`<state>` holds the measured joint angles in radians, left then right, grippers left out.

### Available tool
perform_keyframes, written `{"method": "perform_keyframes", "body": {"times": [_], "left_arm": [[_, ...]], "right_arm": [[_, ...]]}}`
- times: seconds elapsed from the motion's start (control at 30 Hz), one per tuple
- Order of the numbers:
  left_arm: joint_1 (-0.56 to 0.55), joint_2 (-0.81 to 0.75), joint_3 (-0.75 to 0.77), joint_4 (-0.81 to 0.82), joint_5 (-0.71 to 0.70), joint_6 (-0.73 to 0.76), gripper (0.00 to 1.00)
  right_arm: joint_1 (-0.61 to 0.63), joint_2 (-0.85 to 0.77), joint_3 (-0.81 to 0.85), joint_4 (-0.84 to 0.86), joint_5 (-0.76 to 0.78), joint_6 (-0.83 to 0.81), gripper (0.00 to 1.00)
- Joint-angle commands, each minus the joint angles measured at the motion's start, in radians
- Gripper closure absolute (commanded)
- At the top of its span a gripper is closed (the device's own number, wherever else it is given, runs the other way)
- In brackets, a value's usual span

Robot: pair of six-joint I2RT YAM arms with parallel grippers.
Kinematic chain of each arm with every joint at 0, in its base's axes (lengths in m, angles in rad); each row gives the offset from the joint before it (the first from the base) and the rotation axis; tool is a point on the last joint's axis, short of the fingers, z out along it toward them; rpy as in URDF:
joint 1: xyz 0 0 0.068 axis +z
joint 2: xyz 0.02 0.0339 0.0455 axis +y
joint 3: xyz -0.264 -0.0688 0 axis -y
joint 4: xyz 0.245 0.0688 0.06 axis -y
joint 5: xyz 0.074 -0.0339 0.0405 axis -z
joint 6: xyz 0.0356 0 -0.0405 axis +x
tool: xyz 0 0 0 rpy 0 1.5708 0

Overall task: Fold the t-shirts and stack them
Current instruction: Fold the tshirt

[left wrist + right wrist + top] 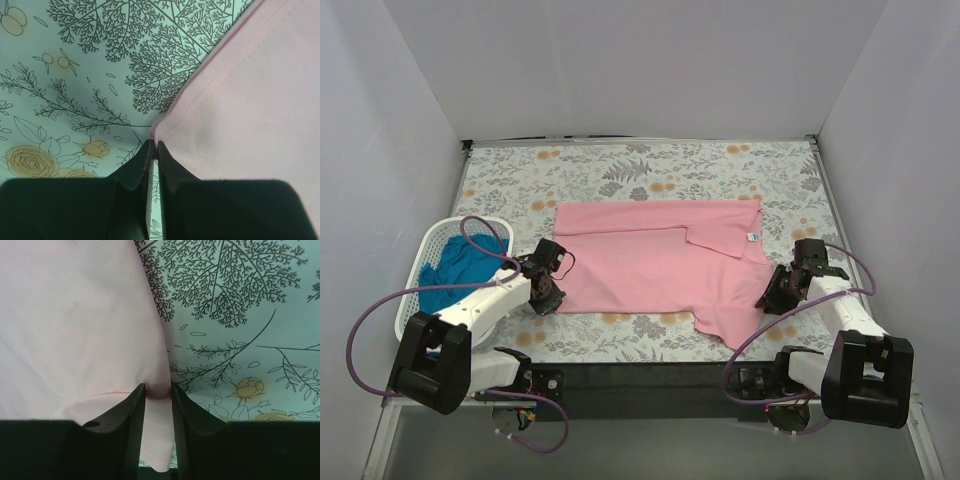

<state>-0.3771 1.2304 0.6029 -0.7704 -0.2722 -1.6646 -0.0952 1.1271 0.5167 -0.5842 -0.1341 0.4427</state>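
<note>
The pink t-shirt (655, 268) lies spread flat on the floral table, its top part folded over and one sleeve hanging toward the near edge. My left gripper (548, 297) is shut on its near left corner; the left wrist view shows the jaws (154, 150) pinching the pink hem corner (240, 100). My right gripper (772, 297) is closing on the shirt's right edge; the right wrist view shows pink cloth (75, 330) bunched between the fingers (158, 392). The teal-blue t-shirt (455, 270) lies crumpled in the basket.
The white lattice basket (430, 245) stands at the left edge of the table, beside my left arm. White walls enclose the table on three sides. Purple cables loop from both arms.
</note>
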Motion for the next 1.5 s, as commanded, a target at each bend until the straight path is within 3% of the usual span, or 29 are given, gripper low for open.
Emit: {"method": "perform_keyframes", "body": {"times": [0.0, 0.1, 0.2, 0.57, 1.07, 1.47], "left_arm": [[-0.005, -0.028, -0.008, 0.022, -0.027, -0.009, 0.98], [-0.005, -0.031, 0.004, 0.01, -0.042, -0.009, 0.98], [-0.005, -0.04, 0.024, -0.021, -0.061, 0.005, 0.98], [-0.003, -0.046, 0.159, -0.064, -0.084, 0.055, 0.98], [0.124, 0.176, 0.339, 0.054, -0.091, 0.169, 0.97], [0.144, 0.349, 0.439, 0.12, -0.091, 0.195, 0.98]], "right_arm": [[-0.014, -0.003, -0.012, 0.001, 0.011, -0.002, 0.7], [-0.014, -0.022, -0.007, -0.003, 0.005, -0.001, 0.78], [-0.014, -0.039, 0.016, -0.017, 0.001, -0.021, 0.98], [-0.014, -0.032, 0.169, -0.028, -0.085, -0.039, 0.99], [-0.014, 0.194, 0.397, 0.043, -0.05, -0.09, 0.99], [-0.014, 0.353, 0.47, 0.129, -0.082, -0.059, 0.99]]}}
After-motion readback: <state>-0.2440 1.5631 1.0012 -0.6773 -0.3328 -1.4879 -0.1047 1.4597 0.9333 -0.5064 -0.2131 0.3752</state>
